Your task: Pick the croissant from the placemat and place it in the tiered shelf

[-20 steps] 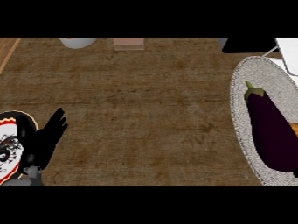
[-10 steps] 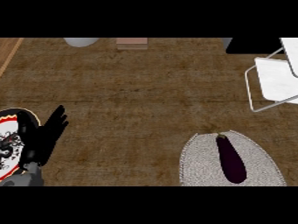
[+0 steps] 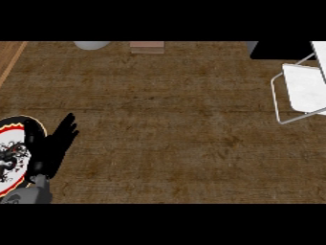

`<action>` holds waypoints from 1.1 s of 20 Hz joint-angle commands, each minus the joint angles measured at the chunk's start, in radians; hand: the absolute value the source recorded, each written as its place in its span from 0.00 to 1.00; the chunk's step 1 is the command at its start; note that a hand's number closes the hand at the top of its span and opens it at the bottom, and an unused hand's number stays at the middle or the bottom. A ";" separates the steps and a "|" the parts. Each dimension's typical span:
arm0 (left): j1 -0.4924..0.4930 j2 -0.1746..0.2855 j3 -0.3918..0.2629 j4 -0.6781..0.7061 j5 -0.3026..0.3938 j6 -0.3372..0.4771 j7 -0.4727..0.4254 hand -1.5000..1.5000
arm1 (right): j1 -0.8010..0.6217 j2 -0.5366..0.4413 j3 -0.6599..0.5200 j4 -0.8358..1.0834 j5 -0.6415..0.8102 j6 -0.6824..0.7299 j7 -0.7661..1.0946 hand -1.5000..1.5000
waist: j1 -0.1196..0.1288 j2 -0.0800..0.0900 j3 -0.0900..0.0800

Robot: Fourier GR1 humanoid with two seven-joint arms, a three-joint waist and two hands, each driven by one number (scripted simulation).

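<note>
Gone since a moment ago: the placemat and its aubergine, off the near right. The croissant is not visible, possibly out of frame with them. The tiered shelf (image 3: 303, 91) is far right. The left hand (image 3: 49, 148) rests released, fingers straight, on the plate (image 3: 3, 125).

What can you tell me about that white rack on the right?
The tiered shelf stands on the brown counter at the upper right, partly cut off by the view's edge. Two flat white panels show, one stepped above the other, with a thin pale wire frame looping round the lower one. It looks like painted metal. The left hand rests far off, lower left.
</note>
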 commanded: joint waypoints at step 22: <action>-0.014 -0.041 -0.008 -0.008 -0.047 0.034 0.003 0.50 | -0.347 -0.040 0.281 0.880 0.373 -0.179 -0.647 1.00 | 0.008 0.004 0.000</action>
